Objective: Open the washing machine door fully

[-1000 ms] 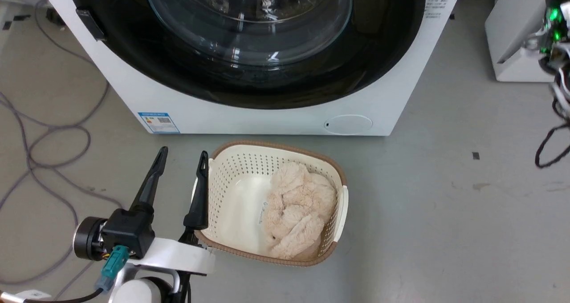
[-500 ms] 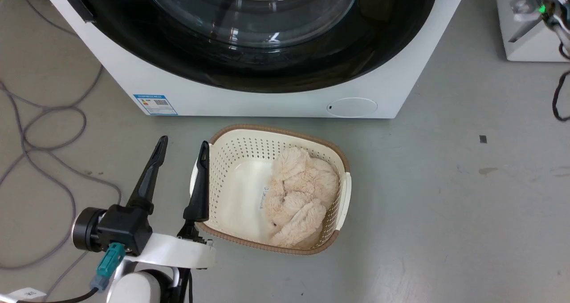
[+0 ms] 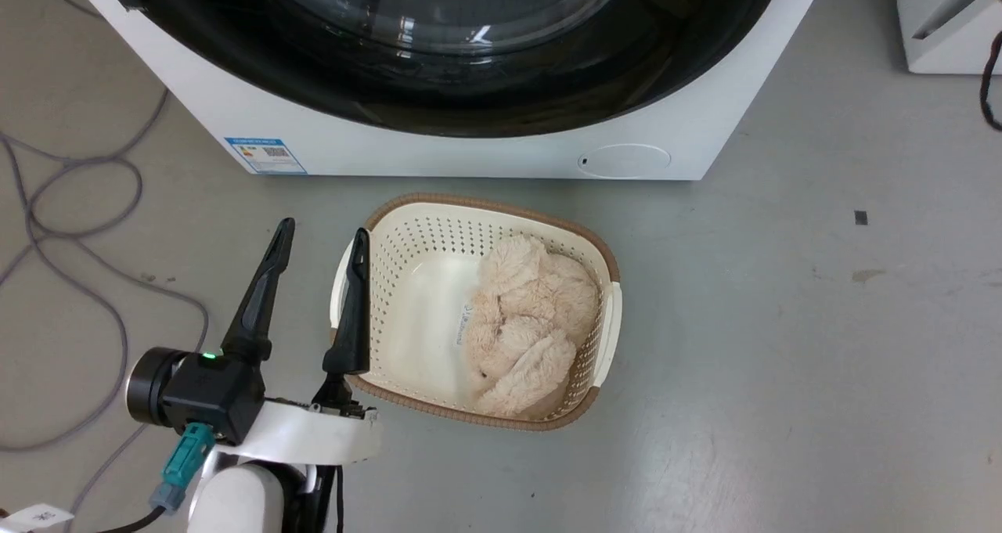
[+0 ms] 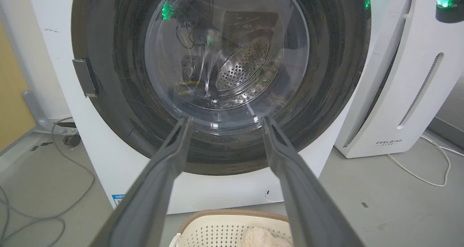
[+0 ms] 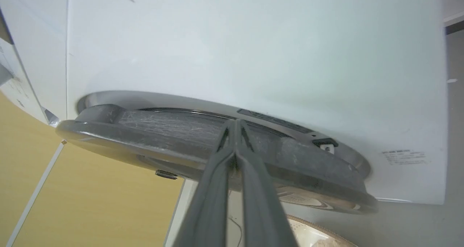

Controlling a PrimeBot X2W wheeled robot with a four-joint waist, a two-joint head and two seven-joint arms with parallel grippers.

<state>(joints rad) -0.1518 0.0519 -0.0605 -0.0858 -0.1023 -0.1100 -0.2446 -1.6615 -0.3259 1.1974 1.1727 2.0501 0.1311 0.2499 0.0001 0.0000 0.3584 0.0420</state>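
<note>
Nearest you, your left claw [image 3: 322, 232] hangs low over the floor with its two fingers spread wide and nothing between them. It sits just beside the left rim of the basket [image 3: 607, 271]. In the left wrist view this claw [image 4: 225, 120] points straight at the machine's front.

The cream basket stands on the floor close in front of the washing machine [image 3: 485, 157] and holds a fluffy beige cloth [image 3: 524, 322] on its right side. Grey cables [image 3: 78, 204] loop across the floor to your left.

Behind the basket, the white machine shows a blue label [image 3: 264, 155] at its lower left and a round cap [image 3: 626, 160] at its lower right. The door [image 3: 665, 71] is on the machine's front, upright, its glossy black face and clear bowl turned out towards you. It is round, so it has no long side. From the right wrist the door [image 4: 326, 94] looks slightly ajar.

Your right claw [image 5: 235, 123] has its fingers pressed together, holding nothing. Its tips lie at the rim of the door [image 5: 163, 131], seen edge-on there. You cannot tell whether they touch it.

A white appliance [image 4: 398, 94] stands just right of the machine.
</note>
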